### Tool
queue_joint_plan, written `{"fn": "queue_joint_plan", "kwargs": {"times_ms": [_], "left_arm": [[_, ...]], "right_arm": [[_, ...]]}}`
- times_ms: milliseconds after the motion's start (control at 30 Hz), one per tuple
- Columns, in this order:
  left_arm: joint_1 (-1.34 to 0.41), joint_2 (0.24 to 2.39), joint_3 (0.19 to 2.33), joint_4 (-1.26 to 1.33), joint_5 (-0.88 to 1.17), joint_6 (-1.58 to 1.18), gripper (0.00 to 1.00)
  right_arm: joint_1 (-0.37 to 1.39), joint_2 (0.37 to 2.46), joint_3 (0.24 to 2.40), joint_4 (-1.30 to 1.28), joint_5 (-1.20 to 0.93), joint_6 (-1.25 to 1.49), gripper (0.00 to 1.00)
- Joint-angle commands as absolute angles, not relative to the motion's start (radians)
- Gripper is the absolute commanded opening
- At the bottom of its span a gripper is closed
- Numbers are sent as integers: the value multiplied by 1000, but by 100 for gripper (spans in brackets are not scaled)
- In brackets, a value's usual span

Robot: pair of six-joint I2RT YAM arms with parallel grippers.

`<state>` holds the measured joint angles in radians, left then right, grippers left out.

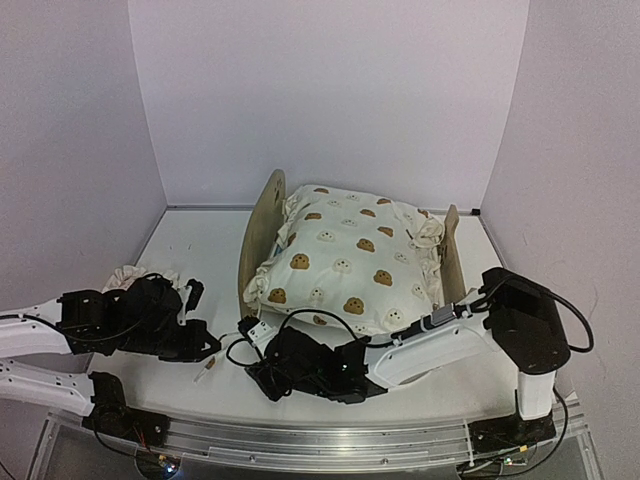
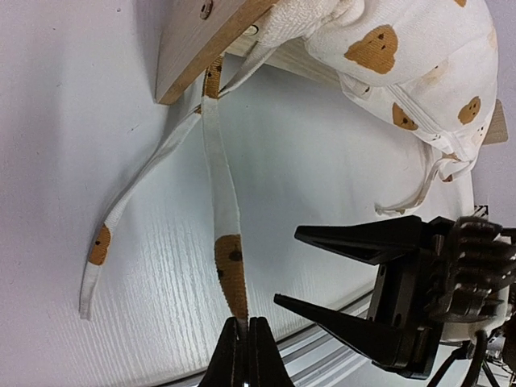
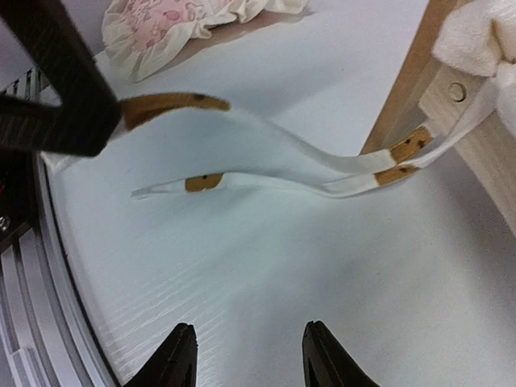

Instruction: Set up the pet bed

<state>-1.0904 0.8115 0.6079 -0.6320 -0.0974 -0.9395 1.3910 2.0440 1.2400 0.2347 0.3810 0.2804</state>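
Bear-print quilt [image 1: 345,260] on pet bed [image 1: 262,225], tie [image 2: 228,258] apparently between left jaws.

My white desk [image 1: 205,250] carries the bed [image 1: 257,232] at its middle, toward the far edge, and a pillow [image 1: 124,274] near my left edge.

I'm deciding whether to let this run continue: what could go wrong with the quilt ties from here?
1. The left claw is shut on one quilt tie; a strong pull could drag the bear-print quilt off the pet bed.
2. The right claw is open and empty; the second tie lies flat on the table, so a grab may miss or scrape.
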Motion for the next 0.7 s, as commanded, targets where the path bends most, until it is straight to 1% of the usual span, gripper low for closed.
{"fn": "queue_joint_plan", "kwargs": {"times_ms": [0, 200, 367, 667], "left_arm": [[-1095, 827, 628, -572, -78, -928, 0], [-1095, 808, 600, -583, -95, -948, 0], [-1095, 815, 579, -580, -95, -956, 0], [-1095, 812, 554, -579, -90, -956, 0]], "right_arm": [[1362, 2034, 1266, 239, 533, 332, 46], [1264, 2080, 1312, 249, 484, 484, 46], [1229, 2139, 1376, 284, 438, 501, 46], [1212, 2227, 1449, 372, 452, 520, 41]]}}
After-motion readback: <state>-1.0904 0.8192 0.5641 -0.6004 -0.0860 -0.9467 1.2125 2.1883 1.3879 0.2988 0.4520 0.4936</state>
